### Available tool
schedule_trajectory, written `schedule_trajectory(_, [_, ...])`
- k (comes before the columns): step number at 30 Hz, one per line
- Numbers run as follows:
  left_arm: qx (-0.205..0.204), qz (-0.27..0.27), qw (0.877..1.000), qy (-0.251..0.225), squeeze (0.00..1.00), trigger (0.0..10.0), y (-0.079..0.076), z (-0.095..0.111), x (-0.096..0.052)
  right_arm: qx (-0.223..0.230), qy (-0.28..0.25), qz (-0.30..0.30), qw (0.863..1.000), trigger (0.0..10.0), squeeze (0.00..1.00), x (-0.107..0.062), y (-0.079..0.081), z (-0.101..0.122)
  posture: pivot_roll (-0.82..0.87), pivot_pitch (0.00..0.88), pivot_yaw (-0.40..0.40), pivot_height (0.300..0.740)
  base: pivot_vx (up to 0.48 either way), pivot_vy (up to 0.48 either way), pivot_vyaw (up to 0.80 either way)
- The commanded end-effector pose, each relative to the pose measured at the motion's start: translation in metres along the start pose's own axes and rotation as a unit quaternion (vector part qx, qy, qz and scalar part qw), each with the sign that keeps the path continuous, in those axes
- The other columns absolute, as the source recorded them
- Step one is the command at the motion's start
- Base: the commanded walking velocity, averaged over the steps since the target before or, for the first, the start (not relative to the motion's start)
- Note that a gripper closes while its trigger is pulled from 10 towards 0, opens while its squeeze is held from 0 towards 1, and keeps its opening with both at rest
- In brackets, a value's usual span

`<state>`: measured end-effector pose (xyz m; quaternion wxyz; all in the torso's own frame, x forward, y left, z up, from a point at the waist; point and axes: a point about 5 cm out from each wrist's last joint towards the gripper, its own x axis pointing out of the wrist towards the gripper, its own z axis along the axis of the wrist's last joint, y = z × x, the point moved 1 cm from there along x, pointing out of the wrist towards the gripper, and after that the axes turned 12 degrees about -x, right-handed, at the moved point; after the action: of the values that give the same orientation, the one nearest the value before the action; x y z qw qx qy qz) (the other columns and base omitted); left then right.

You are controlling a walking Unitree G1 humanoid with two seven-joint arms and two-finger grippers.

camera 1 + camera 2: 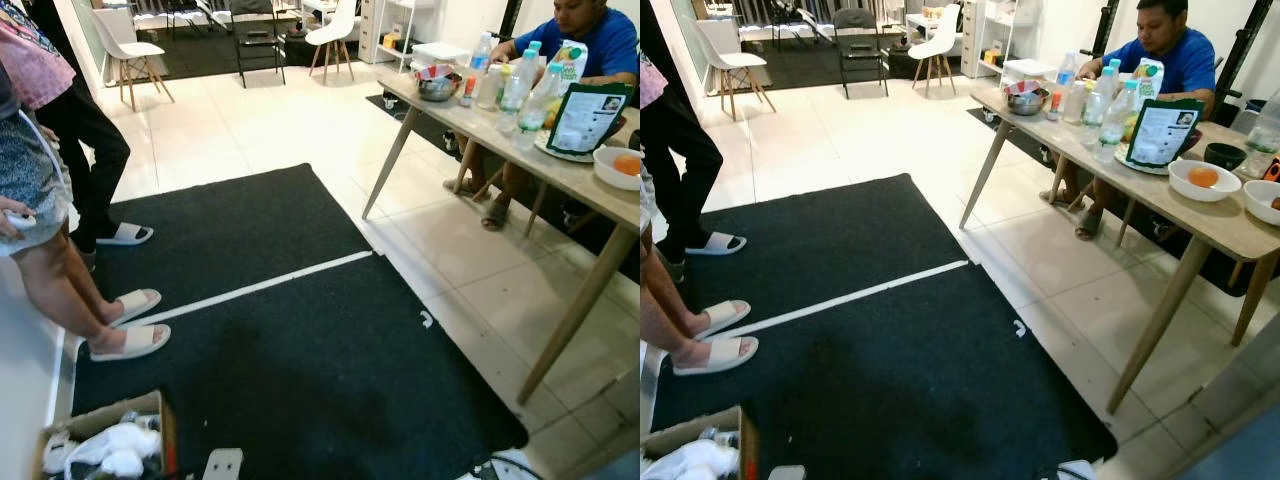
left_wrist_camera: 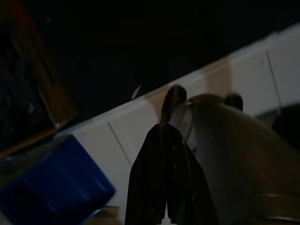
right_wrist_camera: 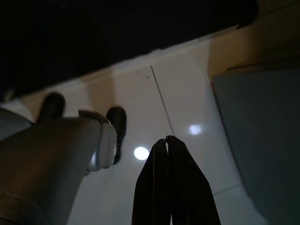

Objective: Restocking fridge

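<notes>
Several plastic water bottles (image 1: 1105,108), a juice carton (image 1: 1148,78), a dark green bag (image 1: 1162,132) and a white bowl holding something orange (image 1: 1203,178) stand on a wooden table (image 1: 1220,218) at my right. Both arms hang down at my sides. In the left wrist view, my left gripper (image 2: 165,127) is shut and empty above pale floor tiles, beside my own leg. My right gripper (image 3: 166,139) is likewise shut and empty over the tiles in the right wrist view.
A large black mat (image 1: 300,350) with a white tape line (image 1: 260,287) lies before me. Two people stand at the left (image 1: 50,190); another person (image 1: 1175,50) sits behind the table. A cardboard box (image 1: 100,435) sits near my feet. Chairs (image 1: 130,55) stand far back.
</notes>
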<state>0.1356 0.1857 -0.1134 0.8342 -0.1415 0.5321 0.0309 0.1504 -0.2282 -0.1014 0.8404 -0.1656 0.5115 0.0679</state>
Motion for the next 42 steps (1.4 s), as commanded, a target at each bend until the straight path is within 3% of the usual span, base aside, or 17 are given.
schedule_trajectory(1, [0.013,-0.005,1.000,0.000,0.00,10.0,-0.002,0.002,0.000,-0.006,0.008,-0.001,1.000,10.0,0.00,-0.001,-0.002,-0.006,-0.05,0.012,-0.028,0.740,0.311,0.000,0.00])
schedule_trajectory(26, [0.020,-0.005,1.000,-0.003,0.00,10.0,-0.001,0.006,0.000,0.000,0.023,-0.008,1.000,10.0,0.00,-0.002,-0.002,-0.011,-0.05,0.010,-0.019,0.740,0.322,0.000,0.00])
schedule_trajectory(42, [0.012,0.004,1.000,-0.028,0.00,10.0,0.008,0.025,-0.001,-0.005,0.025,-0.016,1.000,10.0,0.00,-0.001,0.000,-0.009,-0.05,0.038,-0.029,0.740,0.332,0.000,0.00])
